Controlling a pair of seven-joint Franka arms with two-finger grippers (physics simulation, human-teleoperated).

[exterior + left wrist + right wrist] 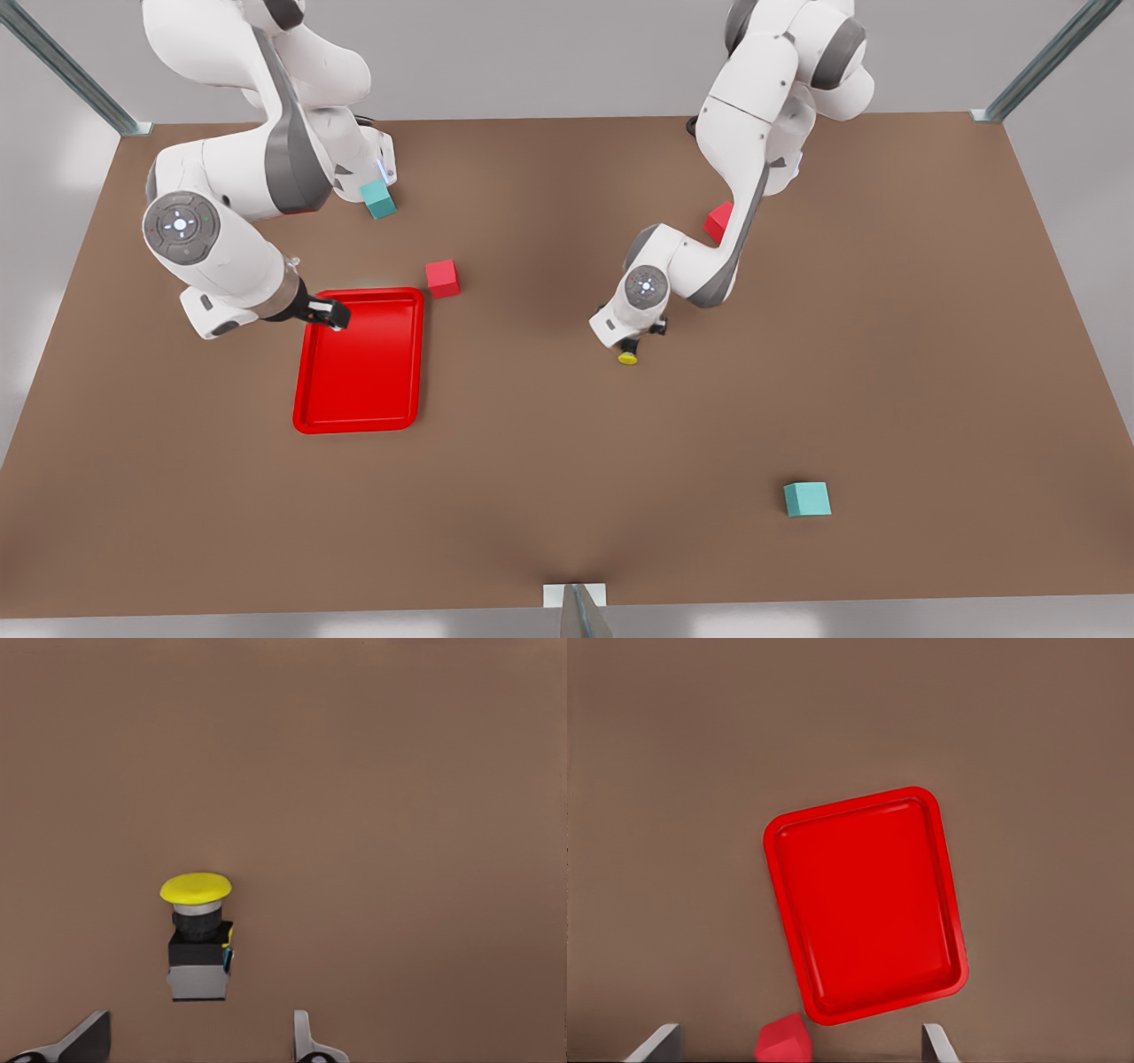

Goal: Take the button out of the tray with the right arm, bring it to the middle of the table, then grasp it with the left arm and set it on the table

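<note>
On the front view's left, the right arm (221,239) hangs over the table (549,461), and its right gripper (330,315) sits above the far corner of the tray (359,361). In the right wrist view the right gripper's fingertips (656,1043) stand wide apart with nothing between them, the tray (864,904) lies well below the gripper, and a red cube (782,1041) lies on the table just beside the tray's rim, between the two fingertips as seen from that camera. In the front view that red cube (442,277) rests just past the tray's far corner, close to the right gripper, and a teal cube (378,198) sits farther back beside the right arm's base. Toward the front view's right, the left arm (744,177) bends down near the middle of the table, with the left gripper (631,344) directly above the button (628,358). In the left wrist view the left gripper's fingertips (84,1041) are spread apart and touch nothing; the button (198,939) lies on its side on the table just ahead of them, its yellow cap pointing away from the gripper. A second red cube (718,221) shows behind the left arm, and another teal cube (807,499) lies well apart from the left gripper, on the near side of the table.
</note>
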